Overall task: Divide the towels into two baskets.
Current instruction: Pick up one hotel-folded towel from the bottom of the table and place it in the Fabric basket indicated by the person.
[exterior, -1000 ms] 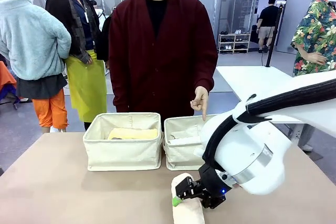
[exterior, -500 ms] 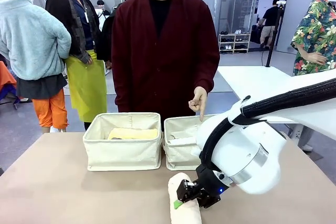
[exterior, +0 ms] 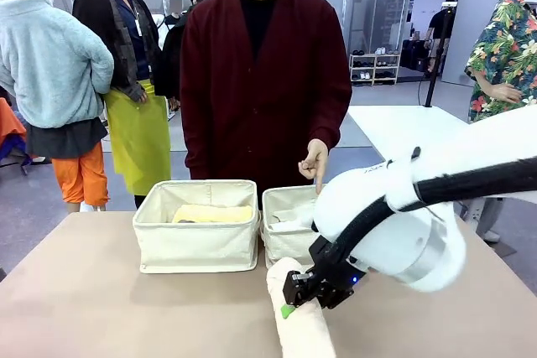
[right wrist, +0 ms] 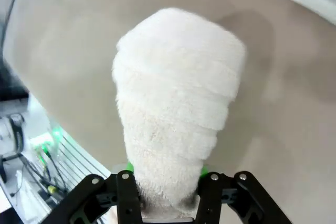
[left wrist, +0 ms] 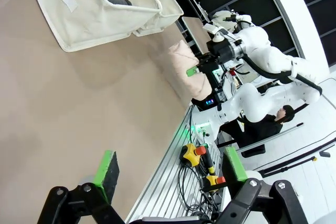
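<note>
Right arm, front view: I see it reaching in from the right side, wrist bent down and toward the middle of the desk (exterior: pixel 101 291), with its right gripper (exterior: pixel 295 298) low over the near edge. Its fingers are clamped on the pinkish cream towel (exterior: pixel 298 324) — the roll is being lifted off the desk in front of the right basket (exterior: pixel 289 236), one end between the green pads. From the right wrist camera the towel (right wrist: pixel 176 108) extends away from the fingers (right wrist: pixel 131 195), which pinch its near end tightly.

Left gripper (left wrist: pixel 170 174), left wrist view: I have it hovering over bare desk, fingers spread wide, nothing between them.

Left basket (exterior: pixel 197 245): holds the pale yellow towel (exterior: pixel 214 213), with a sliver of the dark grey towel (exterior: pixel 186 221) beside it. Right basket: a white towel (exterior: pixel 289 225) lies inside.

Person in a dark red cardigan stands at the far side — one hand (exterior: pixel 315 161) points a finger down at the right basket's rim.
</note>
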